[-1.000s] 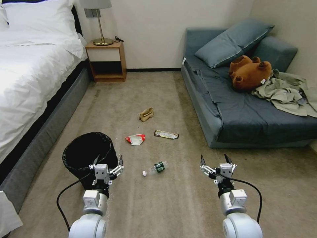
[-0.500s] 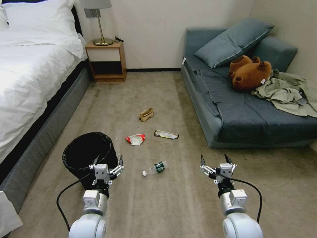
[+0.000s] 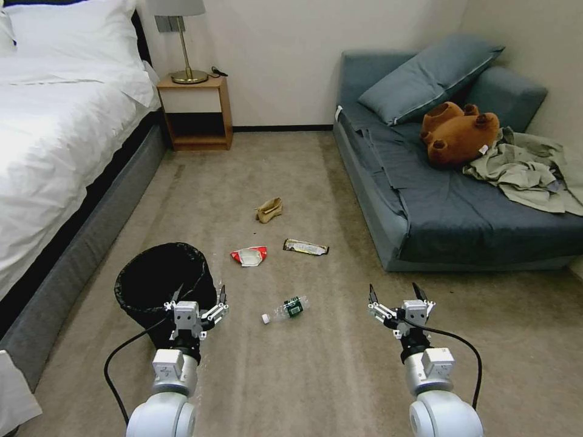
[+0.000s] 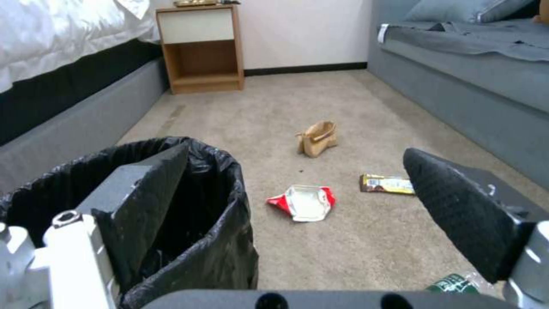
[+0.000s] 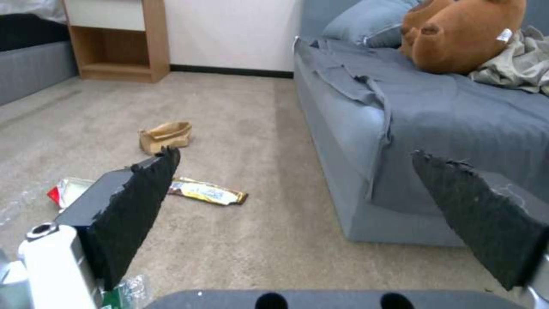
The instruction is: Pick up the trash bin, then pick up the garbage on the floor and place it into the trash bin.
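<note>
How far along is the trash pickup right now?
Nothing is done yet. The trash bin stands on the carpet, with the open left tool beside its rim. The right tool is open and empty. The bottle, red wrapper, snack wrapper and paper bag remain on the floor.

Left gripper (image 4: 309, 201) spread wide, one finger over trash bin (image 4: 212, 240) rim. Red-and-white wrapper (image 4: 303, 202), snack wrapper (image 4: 384, 183), paper bag (image 4: 317, 138) beyond on carpet; possibly bottle (image 4: 452, 284) nearest.

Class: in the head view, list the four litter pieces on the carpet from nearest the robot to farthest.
Clear plastic bottle with green label → crumpled red-and-white wrapper → long dark-and-gold snack wrapper → crumpled brown paper bag.
</note>
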You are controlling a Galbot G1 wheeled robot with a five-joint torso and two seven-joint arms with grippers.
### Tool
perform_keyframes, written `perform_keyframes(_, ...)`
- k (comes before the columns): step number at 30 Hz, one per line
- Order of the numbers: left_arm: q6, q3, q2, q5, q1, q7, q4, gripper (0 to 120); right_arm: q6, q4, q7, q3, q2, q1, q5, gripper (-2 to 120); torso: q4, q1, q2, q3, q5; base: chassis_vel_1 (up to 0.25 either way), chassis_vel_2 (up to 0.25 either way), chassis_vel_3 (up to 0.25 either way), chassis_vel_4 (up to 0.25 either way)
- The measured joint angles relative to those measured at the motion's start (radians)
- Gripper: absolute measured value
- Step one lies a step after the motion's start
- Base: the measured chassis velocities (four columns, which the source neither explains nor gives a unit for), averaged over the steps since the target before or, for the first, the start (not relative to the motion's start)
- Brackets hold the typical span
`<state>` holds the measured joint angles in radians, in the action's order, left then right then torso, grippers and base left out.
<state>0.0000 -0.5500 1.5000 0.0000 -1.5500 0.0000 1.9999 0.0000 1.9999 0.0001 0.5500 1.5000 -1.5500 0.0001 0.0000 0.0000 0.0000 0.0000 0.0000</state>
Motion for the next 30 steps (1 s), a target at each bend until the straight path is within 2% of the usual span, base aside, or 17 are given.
perform_keyframes(10, 0.001, 0.000, -0.001, -0.003, 0.001, -0.001, 0.000, 100, -0.001, 0.000, 0.001, -0.002, -0.001, 0.002, 0.003, 100, 0.0000, 0.000, 0.000, 0.000, 0.0000, 0.000, 0.000, 0.000, 0.000)
perform_keyframes(12, 0.031, -0.013, -0.028, -0.043, 0.021, -0.021, 0.000, 100, -0.038, 0.004, 0.029, -0.017, -0.009, 0.020, 0.037, 100, 0.0000, 0.000, 0.000, 0.000, -0.0002, 0.000, 0.000, 0.000, 0.000)
perform_keyframes(13, 0.031, -0.013, -0.028, -0.043, 0.021, -0.021, 0.000, 100, -0.038, 0.004, 0.029, -0.017, -0.009, 0.020, 0.037, 100, 0.0000, 0.000, 0.000, 0.000, -0.0002, 0.000, 0.000, 0.000, 0.000)
perform_keyframes(16, 0.115, -0.049, -0.101, -0.153, 0.078, -0.080, -0.003, 100, -0.152, 0.020, 0.116, -0.067, -0.036, 0.076, 0.140, 100, 0.0001, 0.000, 0.000, 0.000, -0.0002, 0.000, 0.000, 0.000, 0.000)
perform_keyframes(17, 0.115, -0.049, -0.101, -0.153, 0.078, -0.080, -0.003, 100, -0.152, 0.020, 0.116, -0.067, -0.036, 0.076, 0.140, 100, 0.0001, 0.000, 0.000, 0.000, -0.0002, 0.000, 0.000, 0.000, 0.000)
perform_keyframes(18, 0.147, -0.063, -0.128, -0.195, 0.099, -0.102, -0.005, 100, -0.190, 0.025, 0.144, -0.084, -0.045, 0.094, 0.175, 100, 0.0002, 0.000, 0.000, 0.000, -0.0001, 0.000, 0.000, 0.000, 0.000)
perform_keyframes(19, 0.147, -0.063, -0.128, -0.195, 0.099, -0.102, -0.005, 100, -0.190, 0.025, 0.144, -0.084, -0.045, 0.094, 0.175, 100, 0.0002, 0.000, 0.000, 0.000, -0.0001, 0.000, 0.000, 0.000, 0.000)
perform_keyframes(20, 0.187, -0.078, -0.162, -0.246, 0.125, -0.128, -0.007, 100, -0.245, 0.032, 0.186, -0.108, -0.058, 0.121, 0.223, 100, 0.0001, 0.000, 0.000, 0.000, -0.0002, 0.000, 0.000, 0.000, 0.000)
perform_keyframes(22, 0.192, -0.081, -0.166, -0.253, 0.129, -0.132, -0.007, 100, -0.248, 0.033, 0.188, -0.109, -0.058, 0.122, 0.226, 100, 0.0001, 0.000, 0.000, 0.000, -0.0002, 0.000, 0.000, 0.000, 0.000)
perform_keyframes(23, 0.240, -0.101, -0.209, -0.316, 0.161, -0.164, -0.009, 100, -0.315, 0.041, 0.239, -0.138, -0.074, 0.155, 0.286, 100, 0.0001, 0.000, 0.000, 0.000, -0.0002, 0.000, 0.000, 0.000, 0.000)
perform_keyframes(24, 0.269, -0.113, -0.234, -0.354, 0.180, -0.185, -0.010, 100, -0.353, 0.046, 0.268, -0.155, -0.083, 0.173, 0.321, 100, 0.0001, 0.000, 0.000, 0.000, -0.0003, 0.000, 0.000, 0.000, 0.000)
perform_keyframes(25, 0.269, -0.113, -0.234, -0.354, 0.180, -0.185, -0.010, 100, -0.353, 0.046, 0.268, -0.155, -0.083, 0.173, 0.321, 100, 0.0001, 0.000, 0.000, 0.000, -0.0003, 0.000, 0.000, 0.000, 0.000)
perform_keyframes(27, 0.342, -0.144, -0.296, -0.448, 0.228, -0.234, -0.013, 100, -0.448, 0.059, 0.339, -0.196, -0.105, 0.219, 0.406, 100, 0.0001, 0.000, 0.000, 0.000, -0.0002, 0.000, 0.000, 0.000, 0.000)
perform_keyframes(28, 0.342, -0.144, -0.296, -0.448, 0.228, -0.234, -0.013, 100, -0.448, 0.059, 0.339, -0.196, -0.105, 0.219, 0.406, 100, 0.0001, 0.000, 0.000, 0.000, -0.0002, 0.000, 0.000, 0.000, 0.000)
perform_keyframes(30, 0.398, -0.168, -0.346, -0.523, 0.266, -0.273, -0.016, 100, -0.523, 0.069, 0.396, -0.229, -0.122, 0.255, 0.474, 100, 0.0001, 0.000, 0.000, 0.000, -0.0002, 0.000, 0.000, 0.000, 0.000)
